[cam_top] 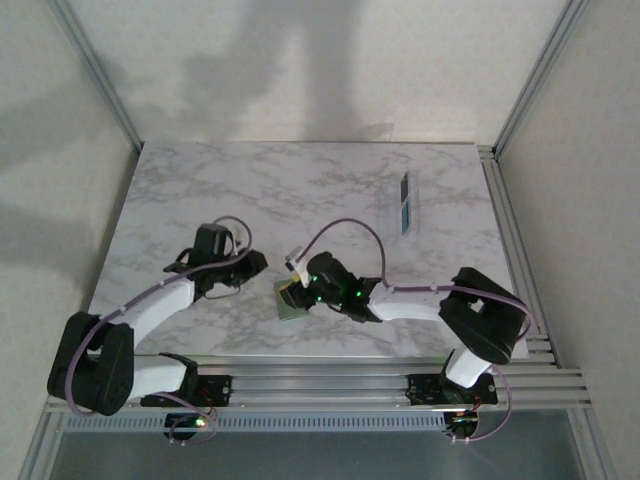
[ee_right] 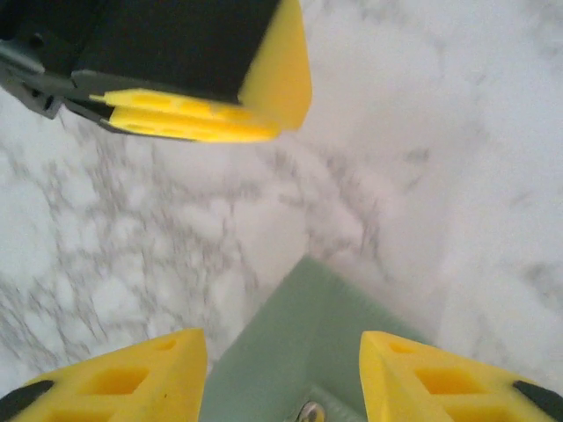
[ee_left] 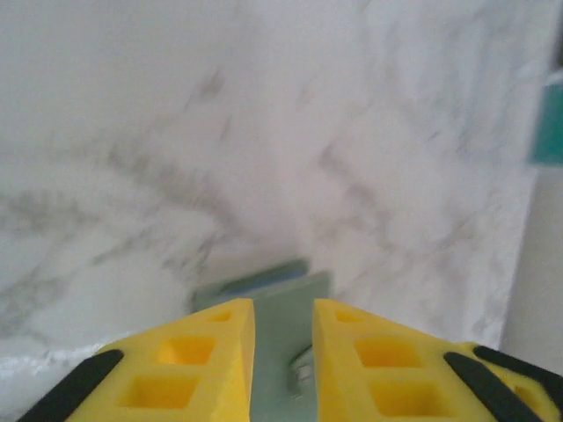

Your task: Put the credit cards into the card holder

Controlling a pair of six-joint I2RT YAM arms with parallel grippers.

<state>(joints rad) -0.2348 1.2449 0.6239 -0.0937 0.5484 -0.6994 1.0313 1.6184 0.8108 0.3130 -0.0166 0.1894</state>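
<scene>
Since the card holder (cam_top: pixel 291 300) lies on the counter (cam_top: pixel 200 190) between both tools, left tool (ee_left: pixel 283 303) jaws slightly apart, right tool (ee_right: pixel 281 338) wider, I read: credit cards (cam_top: pixel 404 203) about 2 o'clock, well apart, long axis 12-to-6, right arm nearer.

Left arm (cam_top: pixel 160 296), right arm (cam_top: pixel 415 300) converge; jaws parted.

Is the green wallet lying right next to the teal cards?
No, the wallet lies near the front edge of the table, while the teal cards lie well apart at the far right.
</scene>
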